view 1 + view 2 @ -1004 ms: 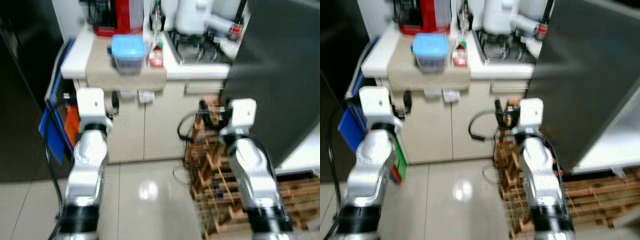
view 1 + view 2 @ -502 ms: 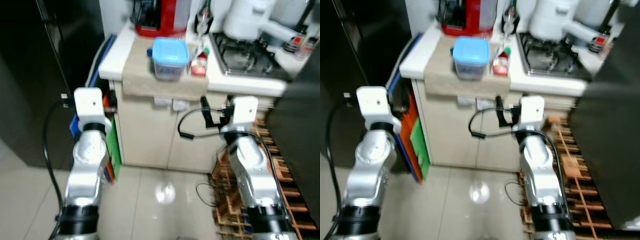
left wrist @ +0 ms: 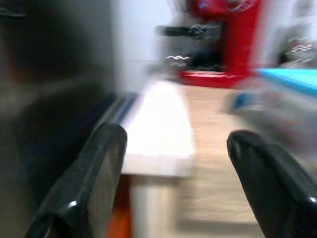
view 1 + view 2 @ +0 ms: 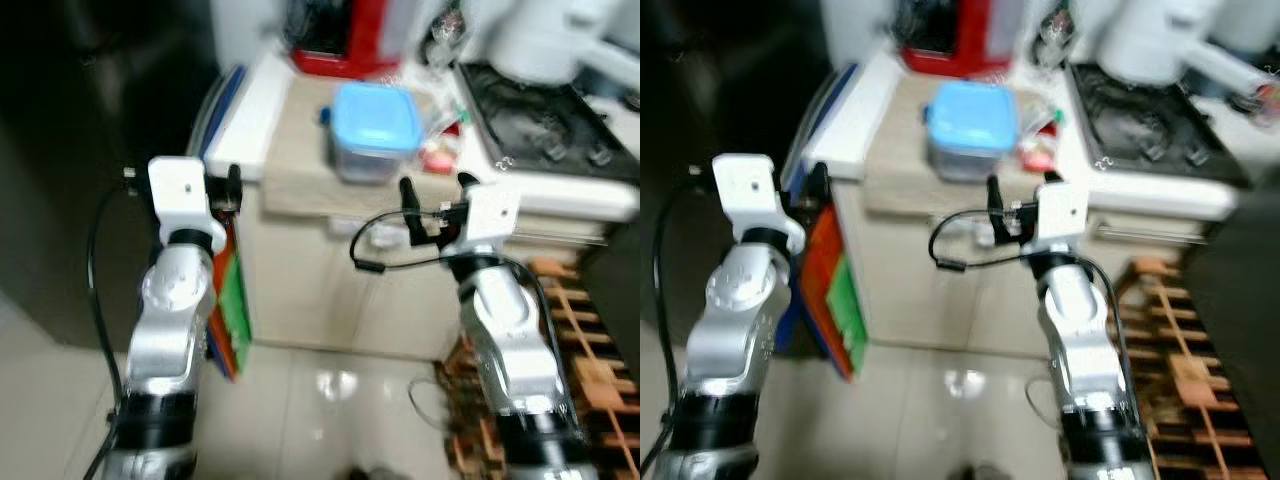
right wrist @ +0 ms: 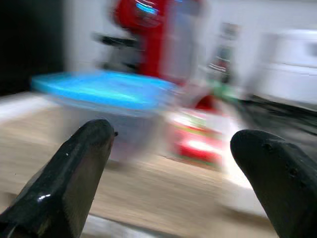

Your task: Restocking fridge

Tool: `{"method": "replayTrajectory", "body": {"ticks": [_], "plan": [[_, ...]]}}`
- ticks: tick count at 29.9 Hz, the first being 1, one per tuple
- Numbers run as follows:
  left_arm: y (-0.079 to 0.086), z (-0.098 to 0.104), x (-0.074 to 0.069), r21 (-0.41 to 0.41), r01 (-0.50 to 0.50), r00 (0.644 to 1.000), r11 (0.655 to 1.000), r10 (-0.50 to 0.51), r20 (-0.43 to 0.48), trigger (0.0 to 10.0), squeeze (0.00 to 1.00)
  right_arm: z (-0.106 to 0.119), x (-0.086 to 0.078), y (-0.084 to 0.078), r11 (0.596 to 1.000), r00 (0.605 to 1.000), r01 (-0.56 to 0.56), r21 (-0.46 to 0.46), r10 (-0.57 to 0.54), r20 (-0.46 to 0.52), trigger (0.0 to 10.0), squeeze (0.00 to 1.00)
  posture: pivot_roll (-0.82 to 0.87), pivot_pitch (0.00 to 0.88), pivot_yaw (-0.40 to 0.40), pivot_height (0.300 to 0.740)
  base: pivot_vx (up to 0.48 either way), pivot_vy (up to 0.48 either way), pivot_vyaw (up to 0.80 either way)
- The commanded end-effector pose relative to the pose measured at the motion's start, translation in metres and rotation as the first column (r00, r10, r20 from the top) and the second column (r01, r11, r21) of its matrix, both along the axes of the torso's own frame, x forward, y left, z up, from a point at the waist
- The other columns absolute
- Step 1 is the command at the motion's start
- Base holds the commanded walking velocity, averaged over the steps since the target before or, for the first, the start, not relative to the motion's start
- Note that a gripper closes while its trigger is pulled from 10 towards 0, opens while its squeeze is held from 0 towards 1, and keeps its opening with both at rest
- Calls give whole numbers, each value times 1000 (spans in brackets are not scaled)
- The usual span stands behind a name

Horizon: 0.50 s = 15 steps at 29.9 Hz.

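Both grippers, left point(image 3: 173, 163) and right point(image 5: 168, 168), are being held open and empty before the counter point(image 4: 262, 110); a blue-lidded container point(image 4: 374, 128) is sitting on its beige cloth point(image 4: 300, 170).

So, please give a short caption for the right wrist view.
Open right gripper facing a blue-lidded container on the counter.
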<state>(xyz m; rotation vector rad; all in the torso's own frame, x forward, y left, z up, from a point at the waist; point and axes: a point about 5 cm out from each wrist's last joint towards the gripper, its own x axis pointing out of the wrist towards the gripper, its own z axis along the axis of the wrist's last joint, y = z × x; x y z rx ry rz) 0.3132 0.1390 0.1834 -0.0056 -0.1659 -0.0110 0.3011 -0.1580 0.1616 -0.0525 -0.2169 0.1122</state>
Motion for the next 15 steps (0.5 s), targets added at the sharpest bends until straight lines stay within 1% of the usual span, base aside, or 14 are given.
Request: {"method": "replayTrajectory", "body": {"ticks": [1, 4, 7, 9, 10, 12, 15], "plan": [[0, -1, 0, 10, 14, 1000, 1000, -14, -9, 10000, 0, 4, 0, -1, 1000, 1000, 12, -1, -12, 11, 10000, 196, -53, 55, -15, 740, 0, 0, 0], [-1, 0, 0, 13, 21, 1000, 1000, -21, -6, 10000, 0, 5, -1, -1, 1000, 1000, 14, -10, -14, 11, 10000, 196, -58, 56, -17, 740, 0, 0, 0], [-3, -1, 0, -29, 38, 999, 999, -38, -25, 10000, 0, 6, -3, -1, 1000, 1000, 14, -13, -14, 13, 10000, 192, -59, 61, -19, 740, 0, 0, 0], [-3, -3, -1, -52, 42, 998, 998, -45, -49, 10000, 0, 7, -4, -2, 1000, 1000, 14, -7, -14, 17, 10000, 196, -60, 65, -21, 740, 0, 0, -800], [-4, -5, -1, -78, 46, 997, 996, -51, -65, 10000, 0, 7, -5, -2, 1000, 1000, 15, -1, -15, 17, 10000, 196, -60, 65, -21, 740, 0, 0, -800], [-5, -10, 0, -121, 46, 994, 992, -58, -97, 10000, 0, 7, -5, -1, 1000, 1000, 12, 0, -12, 19, 10000, 192, -58, 68, -23, 740, 0, 0, 0], [-3, -10, 1, -132, 34, 994, 991, -47, -100, 10000, 0, 8, -5, 0, 1000, 1000, 9, -2, -9, 21, 10000, 184, -58, 69, -25, 740, 0, 0, 0]]}}
